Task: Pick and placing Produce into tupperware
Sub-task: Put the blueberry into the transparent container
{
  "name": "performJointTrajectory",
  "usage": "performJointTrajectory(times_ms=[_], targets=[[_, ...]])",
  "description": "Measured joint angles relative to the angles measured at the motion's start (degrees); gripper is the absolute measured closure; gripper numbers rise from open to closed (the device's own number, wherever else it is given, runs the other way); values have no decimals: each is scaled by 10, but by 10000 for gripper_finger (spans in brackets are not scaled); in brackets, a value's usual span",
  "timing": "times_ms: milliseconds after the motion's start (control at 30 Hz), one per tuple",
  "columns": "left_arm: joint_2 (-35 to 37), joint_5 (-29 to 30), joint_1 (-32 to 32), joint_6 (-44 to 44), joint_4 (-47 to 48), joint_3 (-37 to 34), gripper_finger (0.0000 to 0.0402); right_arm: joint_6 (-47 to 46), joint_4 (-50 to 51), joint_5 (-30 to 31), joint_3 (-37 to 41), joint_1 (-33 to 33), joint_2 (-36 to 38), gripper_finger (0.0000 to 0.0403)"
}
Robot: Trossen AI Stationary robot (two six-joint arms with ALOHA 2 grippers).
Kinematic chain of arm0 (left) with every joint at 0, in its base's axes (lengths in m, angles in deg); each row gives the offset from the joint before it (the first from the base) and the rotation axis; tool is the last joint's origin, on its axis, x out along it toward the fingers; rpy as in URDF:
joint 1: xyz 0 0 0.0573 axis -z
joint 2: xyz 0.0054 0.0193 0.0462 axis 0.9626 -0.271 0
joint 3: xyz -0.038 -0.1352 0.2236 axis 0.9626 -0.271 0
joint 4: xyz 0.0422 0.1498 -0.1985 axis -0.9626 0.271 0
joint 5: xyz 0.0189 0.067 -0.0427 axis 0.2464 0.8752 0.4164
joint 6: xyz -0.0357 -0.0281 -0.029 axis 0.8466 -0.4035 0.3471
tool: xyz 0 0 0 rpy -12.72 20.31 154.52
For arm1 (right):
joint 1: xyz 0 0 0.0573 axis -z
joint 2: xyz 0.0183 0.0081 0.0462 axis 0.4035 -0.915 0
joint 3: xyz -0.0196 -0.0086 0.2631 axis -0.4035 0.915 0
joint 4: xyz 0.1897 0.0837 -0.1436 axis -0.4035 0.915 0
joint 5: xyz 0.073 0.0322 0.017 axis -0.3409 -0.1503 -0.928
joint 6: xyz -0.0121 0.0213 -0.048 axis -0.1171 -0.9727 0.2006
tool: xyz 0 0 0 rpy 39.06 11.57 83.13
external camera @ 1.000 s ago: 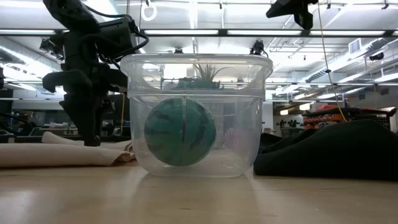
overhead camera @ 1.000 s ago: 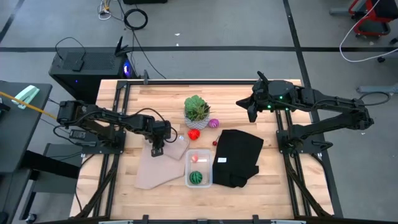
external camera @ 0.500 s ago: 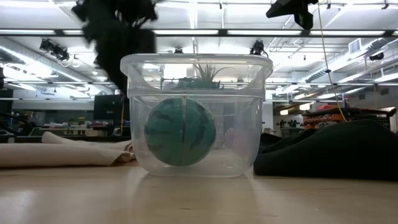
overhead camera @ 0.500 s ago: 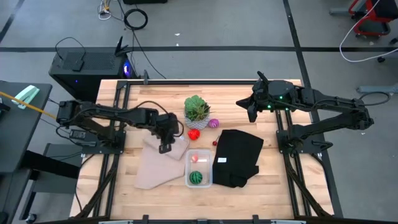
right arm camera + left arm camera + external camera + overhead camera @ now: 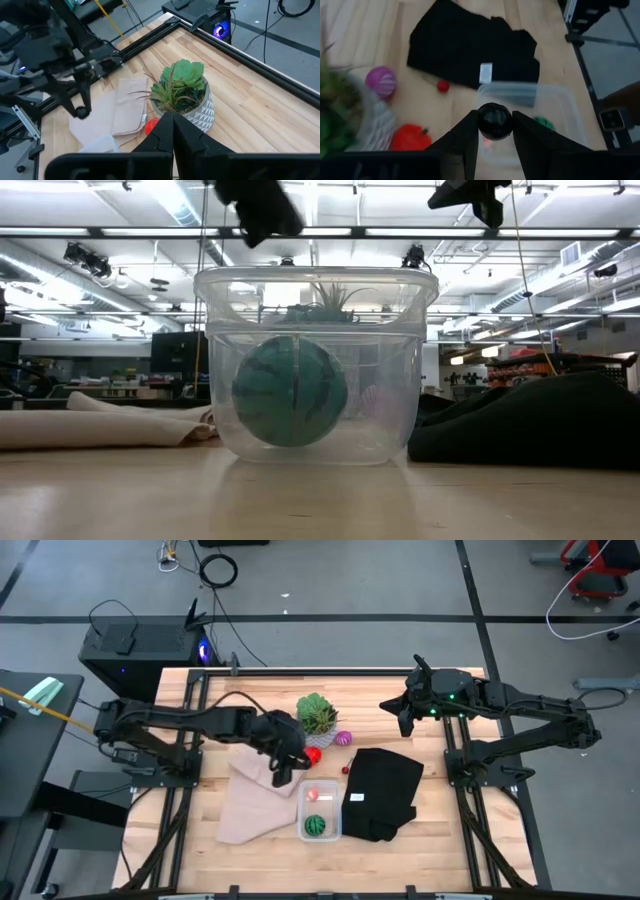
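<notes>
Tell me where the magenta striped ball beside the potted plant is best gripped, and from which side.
Grip the magenta striped ball across its round middle, coming straight down from above. The white plant pot sits close on one side, so it should probably be pinched on the two sides clear of it. The left gripper is busy holding a small dark ball.

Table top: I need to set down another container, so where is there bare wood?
Bare table wood runs along the near edge below the tupperware and black cloth, and at the back left corner. The middle is crowded: plant, red piece, magenta ball, left claw holding a dark ball.
</notes>
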Motion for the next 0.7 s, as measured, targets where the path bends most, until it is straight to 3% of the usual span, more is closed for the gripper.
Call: performJointTrajectory(times_ms=[167,267,500,700], targets=[[-51,0,17,14,2,32,279,3,11,-5,0,0,0,397],[-90,1,27,-12,42,101,281,4,17,-11,0,0,0,397],[-192,2,30,-74,230,254,278,10,37,-16,0,0,9,396],[-256,1,31,-77,247,340,279,16,54,-14,0,0,17,397]])
